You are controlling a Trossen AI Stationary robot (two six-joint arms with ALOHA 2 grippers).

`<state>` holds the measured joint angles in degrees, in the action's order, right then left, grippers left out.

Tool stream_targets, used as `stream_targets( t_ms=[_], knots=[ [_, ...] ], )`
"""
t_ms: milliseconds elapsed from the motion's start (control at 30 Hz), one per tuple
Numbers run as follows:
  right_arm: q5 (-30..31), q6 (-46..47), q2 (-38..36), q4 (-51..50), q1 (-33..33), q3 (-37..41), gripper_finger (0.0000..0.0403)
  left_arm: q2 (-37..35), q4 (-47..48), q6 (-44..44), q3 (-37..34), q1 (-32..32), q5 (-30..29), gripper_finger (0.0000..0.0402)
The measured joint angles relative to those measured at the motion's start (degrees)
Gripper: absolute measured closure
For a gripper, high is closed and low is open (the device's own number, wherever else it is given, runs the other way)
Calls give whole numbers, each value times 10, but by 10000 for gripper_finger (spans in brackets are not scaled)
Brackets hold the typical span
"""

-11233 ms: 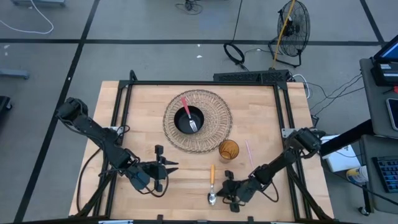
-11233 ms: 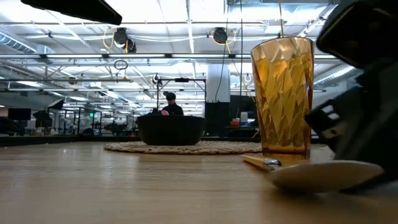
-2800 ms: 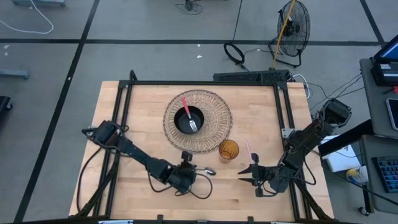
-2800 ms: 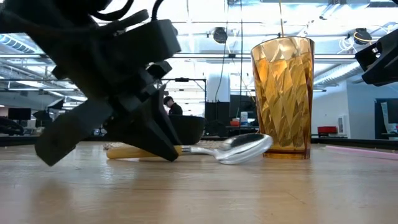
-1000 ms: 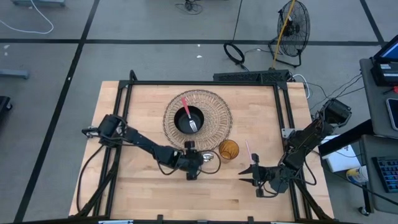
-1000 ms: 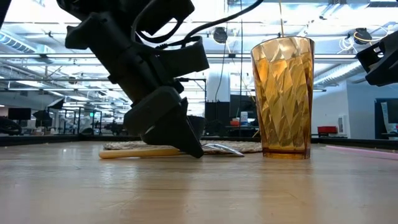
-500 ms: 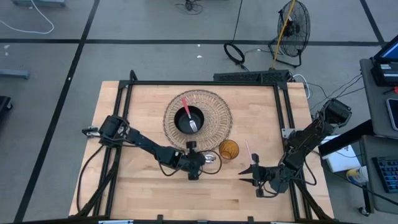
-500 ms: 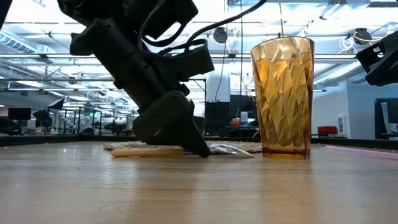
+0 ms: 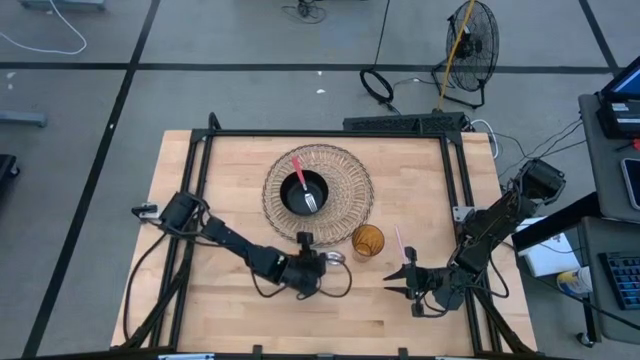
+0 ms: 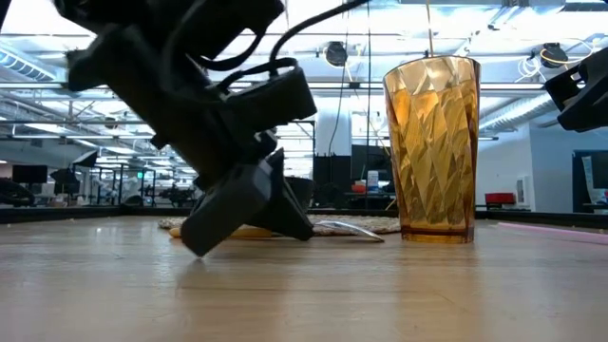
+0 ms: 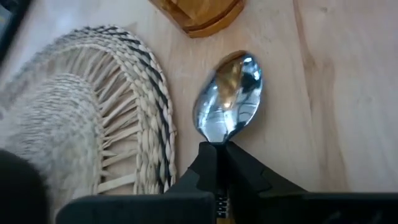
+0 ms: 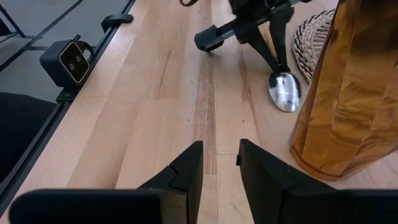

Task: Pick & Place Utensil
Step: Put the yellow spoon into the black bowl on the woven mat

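Note:
The spoon, a shiny metal bowl (image 11: 229, 96) on a yellow handle (image 10: 245, 231), lies level and low beside the woven mat's (image 9: 345, 222) near rim. Its bowl (image 9: 333, 257) points toward the amber cup (image 9: 367, 241). My left gripper (image 9: 318, 262) is shut on it. Whether the spoon touches the table, I cannot tell. A black bowl (image 9: 304, 192) sits on the mat with a pink-handled fork (image 9: 303, 180) in it. My right gripper (image 12: 217, 163) waits open at the table's near right, touching nothing. My left gripper pinches the spoon's neck (image 11: 217, 147), just behind the bowl, between its two fingertips (image 11: 204, 167). It comes from the table's left, slanting down, with the fingers lying along the spoon. The bowl juts out past the fingertips and the spoon stays about level.
The amber cup (image 10: 432, 142) stands just right of the spoon's bowl. A thin pink stick (image 9: 400, 240) lies right of the cup. The mat and black bowl fill the table's middle. Bare wood (image 9: 230, 200) shows to the left and along the near edge (image 9: 330, 320).
My left gripper has come down to the table and shut on the spoon. The spoon has moved from the near edge to beside the mat, its bowl turned toward the cup. My right arm has risen and moved to the right, its gripper opening.

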<state>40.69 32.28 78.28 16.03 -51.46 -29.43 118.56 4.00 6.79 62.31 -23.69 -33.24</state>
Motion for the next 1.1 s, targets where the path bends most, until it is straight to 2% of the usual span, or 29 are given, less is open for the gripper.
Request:
stream_targets(
  t_ms=[233, 667, 1100],
  knots=[
    [0, 0, 0, 3, 0, 0, 310, -2, 6, -2, -1, -29, -47, 399],
    [0, 0, 0, 5, 0, 0, 309, -2, 12, 10, -1, -46, -68, 400],
    [0, 0, 0, 4, 0, 0, 309, -21, 51, 4, -2, -71, -164, 401]
  ],
)
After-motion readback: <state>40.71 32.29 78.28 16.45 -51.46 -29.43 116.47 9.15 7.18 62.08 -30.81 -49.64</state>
